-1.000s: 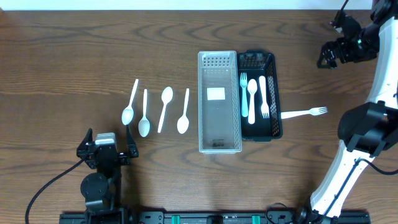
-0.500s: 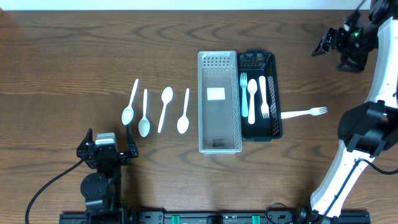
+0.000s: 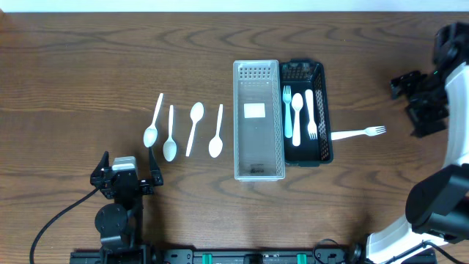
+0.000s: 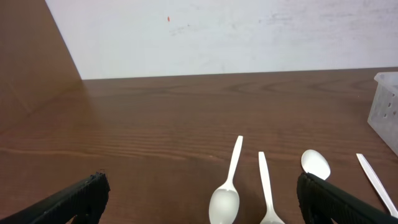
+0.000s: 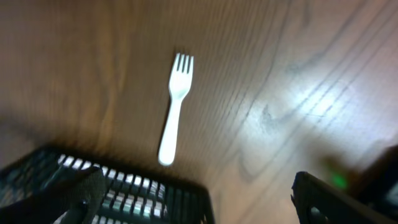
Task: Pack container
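A grey basket point(image 3: 259, 171) stands mid-table, with a black basket point(image 3: 325, 110) at its right holding two white utensils point(image 3: 297, 117) and a light blue fork. A white fork point(image 3: 357, 133) lies on the table right of the black basket; it also shows in the right wrist view point(image 5: 175, 118), beyond the black basket point(image 5: 155, 193). Several white spoons point(image 3: 170, 136) lie in a row left of the grey basket and show in the left wrist view point(image 4: 227, 193). My left gripper point(image 3: 124, 176) is open and empty near the front edge, below the spoons. My right gripper point(image 3: 418, 99) is open and empty, above the table right of the fork.
The grey basket's corner point(image 4: 387, 106) shows at the right edge of the left wrist view. A white wall point(image 4: 217, 34) stands behind the table's far edge. Bare wood lies around the fork in the right wrist view.
My right gripper has swung from the far right corner down and toward the fork. The left arm, baskets and utensils have not moved.
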Available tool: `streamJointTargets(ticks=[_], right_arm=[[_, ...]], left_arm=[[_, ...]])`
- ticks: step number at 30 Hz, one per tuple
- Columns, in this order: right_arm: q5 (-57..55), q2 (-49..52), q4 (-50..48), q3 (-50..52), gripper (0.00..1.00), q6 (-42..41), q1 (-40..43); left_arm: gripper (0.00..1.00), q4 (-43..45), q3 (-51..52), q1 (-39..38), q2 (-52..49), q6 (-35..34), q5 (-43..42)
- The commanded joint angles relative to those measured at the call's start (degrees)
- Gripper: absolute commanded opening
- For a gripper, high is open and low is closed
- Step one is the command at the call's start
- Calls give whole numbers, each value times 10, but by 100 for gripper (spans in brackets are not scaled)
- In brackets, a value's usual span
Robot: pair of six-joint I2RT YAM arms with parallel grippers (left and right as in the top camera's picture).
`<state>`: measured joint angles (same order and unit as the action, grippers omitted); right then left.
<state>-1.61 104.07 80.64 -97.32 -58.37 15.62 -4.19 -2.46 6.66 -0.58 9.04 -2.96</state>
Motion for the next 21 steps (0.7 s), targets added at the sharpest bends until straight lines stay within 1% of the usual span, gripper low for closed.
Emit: streamJointTargets(ticks=[1, 4, 7, 14, 21], right_arm=[[-24, 15, -76, 89, 99, -64, -21], [-23, 15, -163, 147, 99, -63, -31], [-13, 15, -212, 174, 99, -71, -34], [-16, 17, -220, 199, 99, -139, -52], [-16, 24, -255, 219, 99, -140, -81]], left_arm=[[98, -8, 17, 2, 3, 5, 0], [98, -8, 17, 2, 3, 5, 0], [98, -8, 17, 2, 3, 5, 0], [98, -8, 17, 2, 3, 5, 0], [98, -8, 17, 2, 3, 5, 0]])
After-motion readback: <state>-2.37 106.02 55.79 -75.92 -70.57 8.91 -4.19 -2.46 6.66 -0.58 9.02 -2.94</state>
